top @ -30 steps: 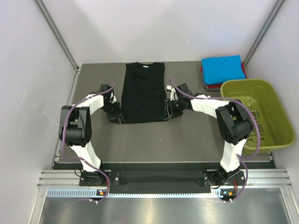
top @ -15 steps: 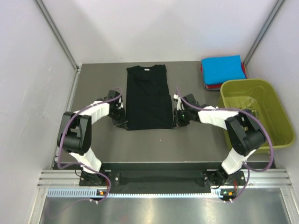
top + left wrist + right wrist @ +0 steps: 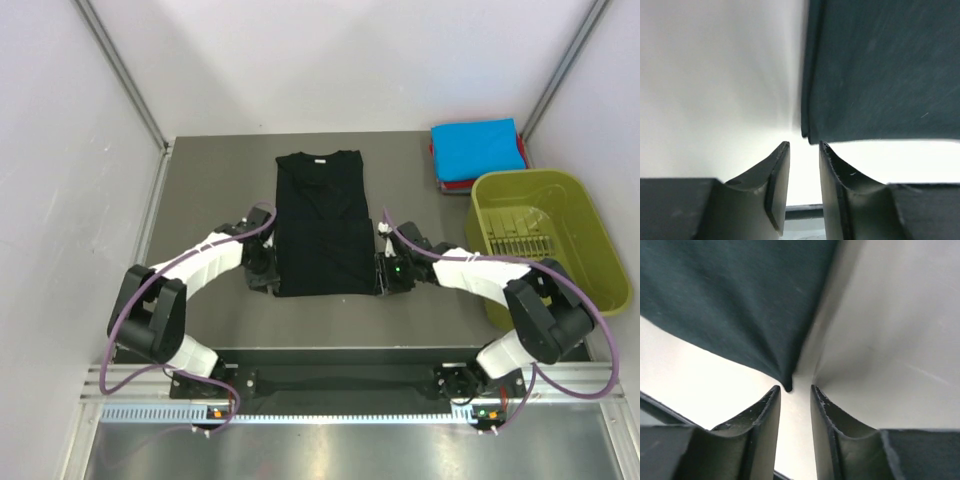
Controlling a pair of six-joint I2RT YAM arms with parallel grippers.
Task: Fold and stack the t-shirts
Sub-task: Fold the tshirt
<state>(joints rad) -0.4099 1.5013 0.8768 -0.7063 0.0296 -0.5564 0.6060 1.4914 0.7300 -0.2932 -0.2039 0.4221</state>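
Observation:
The black t-shirt (image 3: 320,225) lies flat in the middle of the table, sleeves folded in, collar at the far end. My left gripper (image 3: 262,280) is at its near left corner and my right gripper (image 3: 385,278) is at its near right corner. In the left wrist view the jaws (image 3: 804,145) stand slightly apart and empty, with the shirt's corner (image 3: 880,70) just beyond the tips. In the right wrist view the jaws (image 3: 794,387) are also slightly apart, with the cloth corner (image 3: 740,300) at the tips and nothing between them. The folded blue t-shirt (image 3: 478,148) lies on the red one (image 3: 452,185) at the far right.
An olive-green plastic basket (image 3: 600,250) stands at the right edge, next to the folded stack. White walls with metal posts enclose the table on the left, back and right.
Both arms have drawn back toward the near edge, and the black shirt has slid nearer with them, its hem now closer to the front.

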